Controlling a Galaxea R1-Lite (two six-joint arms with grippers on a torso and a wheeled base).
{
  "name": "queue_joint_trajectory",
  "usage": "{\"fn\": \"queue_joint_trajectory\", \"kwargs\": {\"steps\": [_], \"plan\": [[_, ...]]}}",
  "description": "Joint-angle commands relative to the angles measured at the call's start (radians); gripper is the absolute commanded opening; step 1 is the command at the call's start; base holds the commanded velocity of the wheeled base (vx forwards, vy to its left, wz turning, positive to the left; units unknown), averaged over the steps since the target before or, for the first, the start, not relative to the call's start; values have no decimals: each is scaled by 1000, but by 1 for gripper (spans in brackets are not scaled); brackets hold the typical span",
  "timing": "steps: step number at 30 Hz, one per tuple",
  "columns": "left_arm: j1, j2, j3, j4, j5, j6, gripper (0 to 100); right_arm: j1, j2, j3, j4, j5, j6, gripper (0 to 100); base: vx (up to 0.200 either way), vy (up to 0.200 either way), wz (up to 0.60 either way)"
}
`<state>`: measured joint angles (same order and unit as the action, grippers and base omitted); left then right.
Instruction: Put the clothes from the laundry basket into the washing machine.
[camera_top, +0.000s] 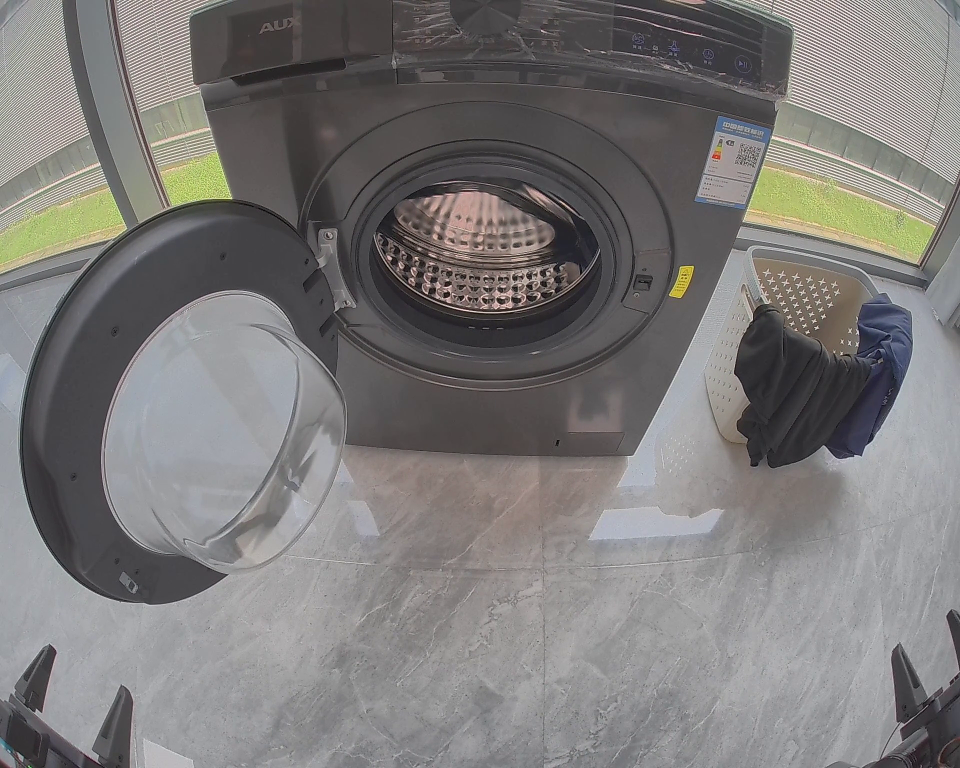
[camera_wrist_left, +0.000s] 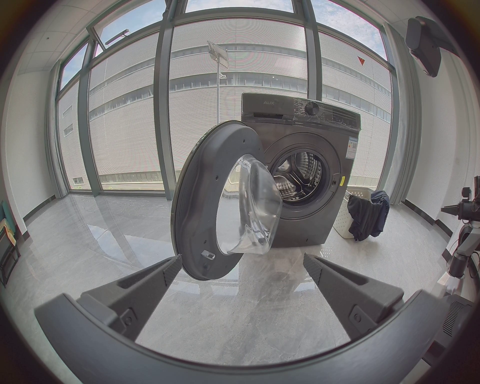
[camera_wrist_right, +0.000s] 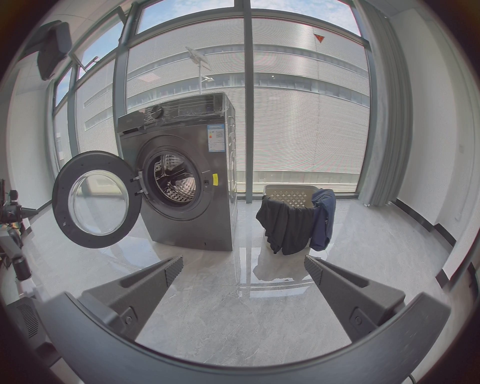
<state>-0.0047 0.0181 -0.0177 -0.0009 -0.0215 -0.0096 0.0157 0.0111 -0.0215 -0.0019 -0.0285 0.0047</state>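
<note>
Black garment (camera_top: 795, 400) and blue garment (camera_top: 880, 380) hang over the laundry basket (camera_top: 810, 290) rim beside the washing machine (camera_top: 480, 120), so nothing's loaded yet. Door (camera_top: 70, 400) open, drum (camera_top: 480, 260) looks empty. Left pincer (camera_wrist_left: 241, 260) and right pincer (camera_wrist_right: 243, 261) both spread, holding nothing, well back.

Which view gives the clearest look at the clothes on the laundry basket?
The head view: the black garment and blue garment hang draped over the laundry basket, close up. Both wrist views show them smaller, farther off.

Grey marble floor (camera_top: 480, 640) carries the washing machine (camera_top: 650, 190) and laundry basket (camera_top: 810, 295).
</note>
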Motion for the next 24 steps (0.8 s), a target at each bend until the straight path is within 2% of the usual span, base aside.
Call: {"fn": "queue_joint_trajectory", "kwargs": {"steps": [1,3,4,5,7,8,11,12,14,15,16,24], "plan": [[-1,-17,18,-1,0,0,100,0,-5,0,-3,182,28,100,0,0,0],[0,-17,18,-1,0,0,100,0,-5,0,-3,182,28,100,0,0,0],[0,-17,18,-1,0,0,100,-2,-5,0,-3,130,24,100,0,0,0],[0,-17,18,-1,0,0,100,-2,-5,0,-3,124,18,100,0,0,0],[0,-17,18,-1,0,0,100,-2,-2,0,5,139,12,100,0,0,0],[-1,-17,18,-1,0,0,100,-2,-2,-2,8,145,-17,100,0,0,0],[0,-17,18,-1,0,0,100,-3,-2,-2,10,137,-31,100,0,0,0],[0,-17,18,-1,0,0,100,-2,-2,-2,10,117,-37,100,0,0,0],[-1,-17,18,-1,0,0,100,-5,-3,20,5,35,-28,100,0,0,0],[-1,-17,18,-1,0,0,100,-5,-3,20,5,35,-28,100,0,0,0],[0,-17,18,-1,0,0,100,0,-5,17,10,24,-5,100,0,0,0],[0,-17,18,-1,0,0,100,-2,-6,21,0,36,0,100,0,0,0]]}}
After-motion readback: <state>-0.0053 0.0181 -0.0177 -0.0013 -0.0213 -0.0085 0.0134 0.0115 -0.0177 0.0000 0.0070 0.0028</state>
